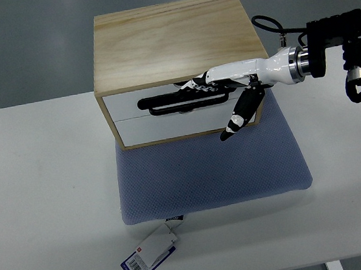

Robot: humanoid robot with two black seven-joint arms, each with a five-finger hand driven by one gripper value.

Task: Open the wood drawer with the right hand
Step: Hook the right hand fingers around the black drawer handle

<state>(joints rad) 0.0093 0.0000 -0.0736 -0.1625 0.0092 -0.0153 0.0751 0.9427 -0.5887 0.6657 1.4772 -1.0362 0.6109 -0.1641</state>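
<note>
A broad white rectangular table (43,190) fills most of the top view, and on it lies a flat blue-grey fabric cushion pad (211,170) with a white barcode tag (148,252) trailing off its near edge. On the far part of that pad stands the pale wooden drawer box (170,42), its plywood top facing the camera and two white drawer fronts stacked on the near face. The upper drawer front (124,102) carries a long black bar handle (170,103); the lower drawer front (166,127) sits directly beneath it. Both fronts look flush with the box, with no gap showing, so the drawer appears not yet pulled out. The right arm enters from the picture's right edge, a black and silver wrist leading into the white and black right hand (227,87). Its long fingers (203,80) reach leftward along the handle and seem hooked over or behind the bar, while the thumb (240,115) hangs down, apart from them, in front of the lower drawer. The fingers have not closed round the bar. By this reading the reach is done and the grip is being settled; the pull toward the robot remains. The left arm is out of sight.
</note>
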